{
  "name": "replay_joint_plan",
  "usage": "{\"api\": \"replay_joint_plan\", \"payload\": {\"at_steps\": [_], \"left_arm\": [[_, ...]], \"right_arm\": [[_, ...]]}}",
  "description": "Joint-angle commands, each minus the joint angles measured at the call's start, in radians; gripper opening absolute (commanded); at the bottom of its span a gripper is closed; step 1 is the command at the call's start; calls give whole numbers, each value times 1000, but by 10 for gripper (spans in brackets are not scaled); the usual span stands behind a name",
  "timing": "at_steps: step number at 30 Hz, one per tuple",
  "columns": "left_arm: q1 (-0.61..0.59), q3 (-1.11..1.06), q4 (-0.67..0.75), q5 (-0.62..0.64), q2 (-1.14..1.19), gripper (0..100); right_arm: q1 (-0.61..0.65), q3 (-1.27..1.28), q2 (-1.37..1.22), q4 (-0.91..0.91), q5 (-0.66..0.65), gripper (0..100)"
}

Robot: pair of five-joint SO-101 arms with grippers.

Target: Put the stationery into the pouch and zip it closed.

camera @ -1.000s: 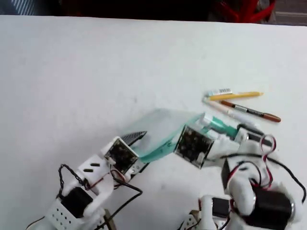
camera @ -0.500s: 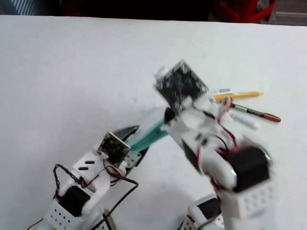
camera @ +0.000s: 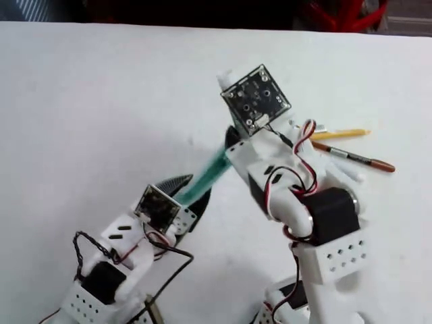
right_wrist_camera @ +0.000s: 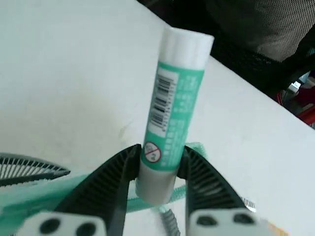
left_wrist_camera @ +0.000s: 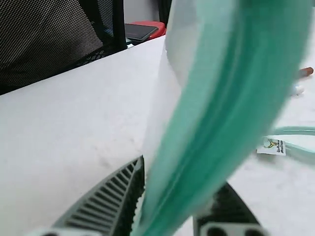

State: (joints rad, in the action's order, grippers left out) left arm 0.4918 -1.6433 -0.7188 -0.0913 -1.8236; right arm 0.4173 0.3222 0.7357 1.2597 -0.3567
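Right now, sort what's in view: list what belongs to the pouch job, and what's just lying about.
Job: pouch, gripped by the left hand; glue stick, gripped by the right hand; yellow pen and brown-capped marker, on the table.
Lying about: mesh chair; red frame beyond the table.

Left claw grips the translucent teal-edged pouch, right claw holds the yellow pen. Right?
Not quite. The right claw is shut on the green-and-white glue stick, as the right wrist view shows; the yellow pen lies on the white table. The left claw does grip the translucent teal-edged pouch.
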Motion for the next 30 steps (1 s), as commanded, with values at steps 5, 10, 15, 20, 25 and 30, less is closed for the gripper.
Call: {"api": "replay_joint_plan", "payload": {"at_steps": [5, 10, 15, 20, 25, 30], "left_arm": [[-4, 63, 17, 14, -4, 154], [-4, 64, 17, 14, -4, 155], [-4, 64, 18, 14, -4, 155], [-4, 64, 18, 12, -4, 155], [-4, 63, 18, 12, -4, 155], [-4, 63, 18, 12, -4, 155]], "right_arm": [[-5, 206, -31, -300, 41, 55], [-5, 219, -30, -332, 110, 55], [12, 233, -31, -335, 112, 60], [44, 270, -22, -331, 110, 157], [41, 265, -19, -311, 104, 186], [31, 253, 61, -308, 104, 187]]}}
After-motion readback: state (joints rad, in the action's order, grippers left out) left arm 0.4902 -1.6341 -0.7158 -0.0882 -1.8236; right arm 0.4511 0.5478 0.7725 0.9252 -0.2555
